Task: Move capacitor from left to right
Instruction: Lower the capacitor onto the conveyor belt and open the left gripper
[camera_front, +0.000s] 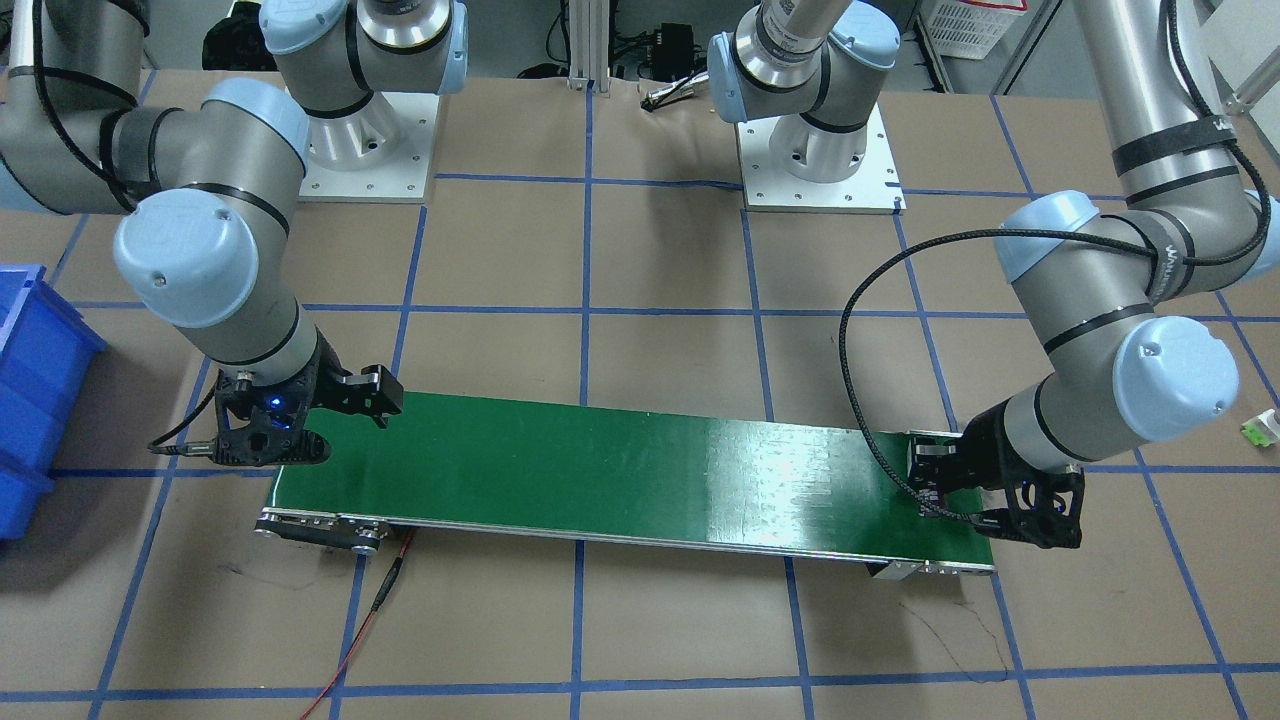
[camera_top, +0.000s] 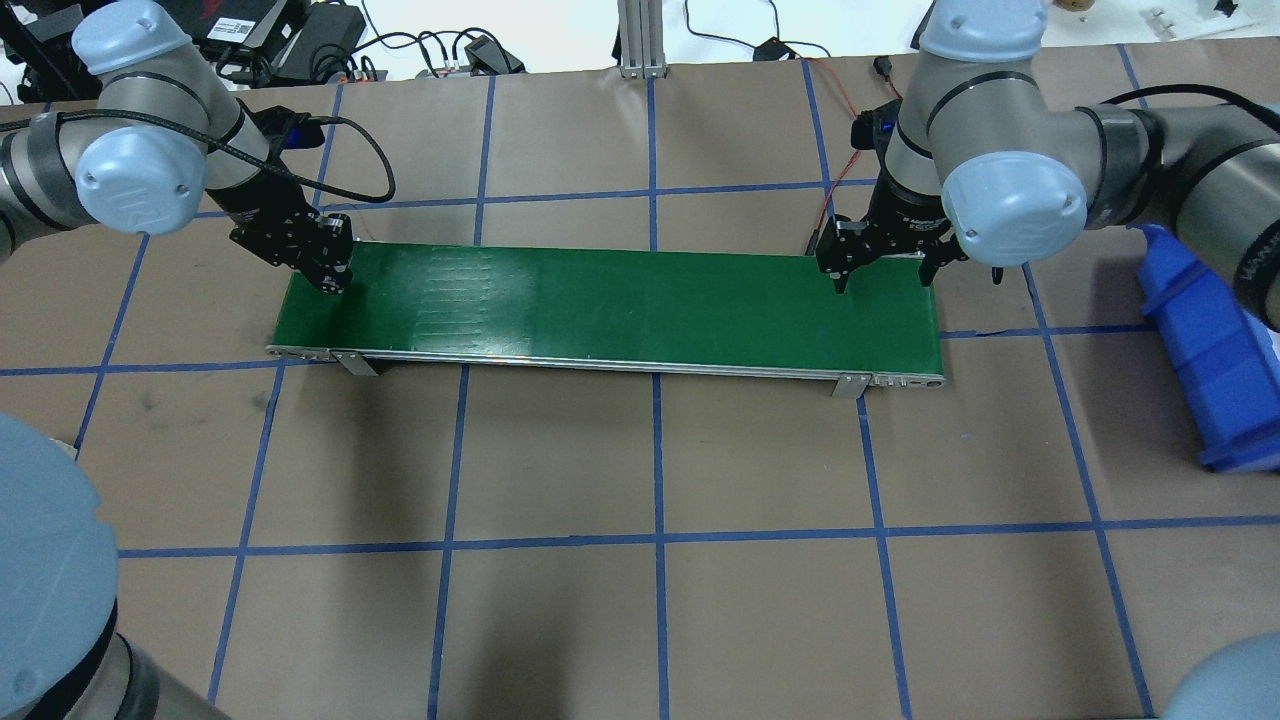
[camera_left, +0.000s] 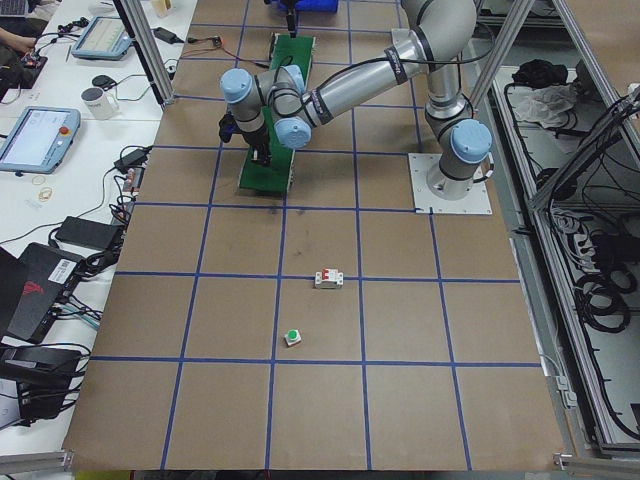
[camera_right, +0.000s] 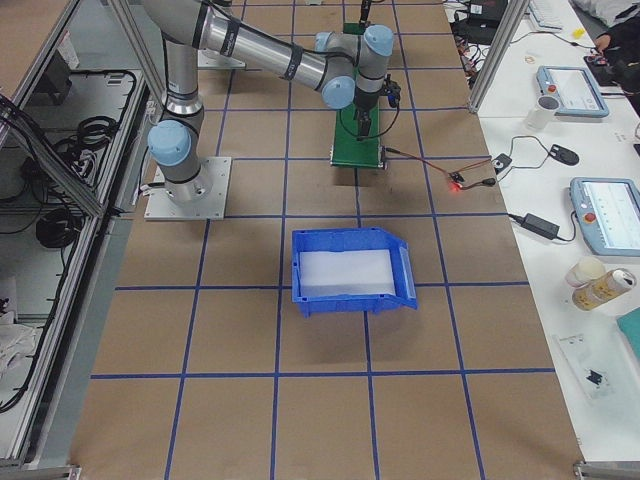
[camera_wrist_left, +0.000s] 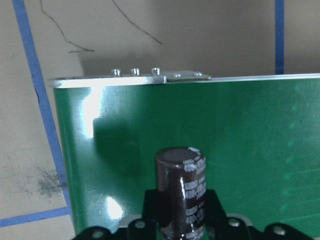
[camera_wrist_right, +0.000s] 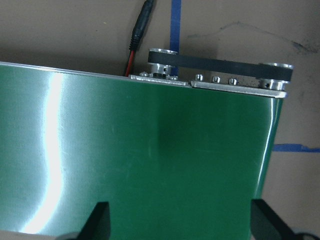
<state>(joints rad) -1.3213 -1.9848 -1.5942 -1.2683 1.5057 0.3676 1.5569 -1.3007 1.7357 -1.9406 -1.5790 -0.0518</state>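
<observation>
1. Capacitor (camera_wrist_left: 181, 192) lies on its side, pinched in the left gripper (camera_top: 330, 270), over the left end of the green conveyor belt (camera_top: 640, 310).
2. Right gripper (camera_top: 885, 278) hangs over the belt's other end, fingers spread wide.
3. Blue bin (camera_right: 350, 302) sits on the table (camera_top: 640, 600) beyond that end, a pale white layer (camera_right: 345, 270) inside.

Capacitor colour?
The capacitor is dark brown-black with pale grey markings; best in left wrist view.

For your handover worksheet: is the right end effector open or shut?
Open: the right end effector's fingers stand far apart above the green conveyor belt, nothing between them.
</observation>
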